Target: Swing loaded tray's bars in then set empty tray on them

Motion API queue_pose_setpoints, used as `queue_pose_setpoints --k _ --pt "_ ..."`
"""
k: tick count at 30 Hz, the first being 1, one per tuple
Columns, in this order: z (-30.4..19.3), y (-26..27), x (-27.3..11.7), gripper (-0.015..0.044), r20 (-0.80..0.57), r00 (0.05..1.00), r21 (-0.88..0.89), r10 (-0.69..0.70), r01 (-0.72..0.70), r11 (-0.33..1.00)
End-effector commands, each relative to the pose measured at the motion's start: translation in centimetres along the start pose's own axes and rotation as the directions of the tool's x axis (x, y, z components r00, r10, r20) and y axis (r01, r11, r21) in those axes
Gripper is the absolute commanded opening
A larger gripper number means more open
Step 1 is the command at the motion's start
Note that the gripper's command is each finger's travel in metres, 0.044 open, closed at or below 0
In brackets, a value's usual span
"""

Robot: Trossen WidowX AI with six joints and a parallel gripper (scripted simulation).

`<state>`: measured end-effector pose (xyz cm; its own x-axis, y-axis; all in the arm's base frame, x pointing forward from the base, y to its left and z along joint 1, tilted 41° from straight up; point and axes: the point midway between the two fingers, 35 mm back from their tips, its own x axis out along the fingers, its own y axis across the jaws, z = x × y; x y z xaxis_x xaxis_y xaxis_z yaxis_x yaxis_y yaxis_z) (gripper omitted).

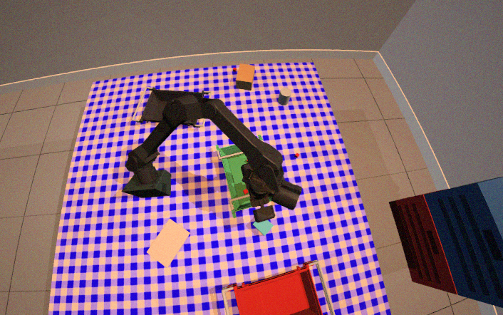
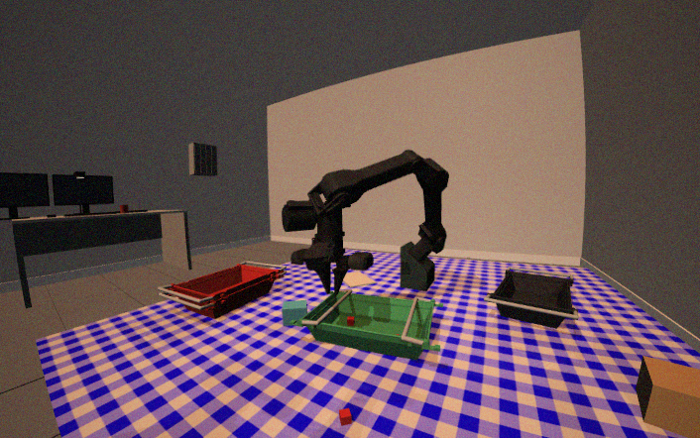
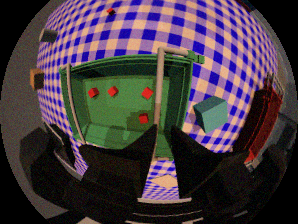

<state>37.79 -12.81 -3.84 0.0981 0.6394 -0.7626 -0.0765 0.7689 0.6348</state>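
Observation:
The loaded green tray (image 1: 226, 182) (image 2: 361, 344) (image 3: 125, 67) holds several red blocks (image 2: 350, 320) (image 3: 147, 93). Its near-end bar (image 1: 243, 199) (image 2: 328, 307) (image 3: 160, 85) lies in across the top, as does the other bar (image 1: 231, 155) (image 2: 409, 319) (image 3: 72, 100). My gripper (image 2: 333, 291) (image 3: 164, 128) is slightly open, pointing down at the tray's end beside the near-end bar. One finger partly covers this bar in the wrist view; contact is unclear. A red tray (image 1: 274, 293) (image 2: 206, 304) and a black tray (image 1: 152, 107) (image 2: 531, 311) look empty, their bars swung out.
A teal block (image 1: 263, 226) (image 2: 293, 311) (image 3: 212, 115) stands just off the green tray's near end. An orange box (image 1: 245, 75) (image 2: 671, 386) and a grey cylinder (image 1: 284, 96) stand farther off. A loose red block (image 1: 296, 155) (image 2: 345, 416) and a pale flat sheet (image 1: 169, 243) lie on the table.

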Motion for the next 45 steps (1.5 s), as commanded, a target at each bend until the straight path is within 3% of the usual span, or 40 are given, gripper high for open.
queue_pose_setpoints --k 1,13,17,45 --pt "-0.02 -0.03 0.02 0.0085 0.001 1.0 0.002 0.0 0.0 1.0" --pt "-0.02 -0.03 0.02 0.0085 0.001 1.0 0.002 0.0 0.0 1.0" --pt "-0.02 -0.03 0.02 0.0 0.001 1.0 0.002 0.0 0.0 1.0" --pt "-0.01 -0.01 0.02 0.0 0.0 1.0 0.0 0.0 0.0 1.0"
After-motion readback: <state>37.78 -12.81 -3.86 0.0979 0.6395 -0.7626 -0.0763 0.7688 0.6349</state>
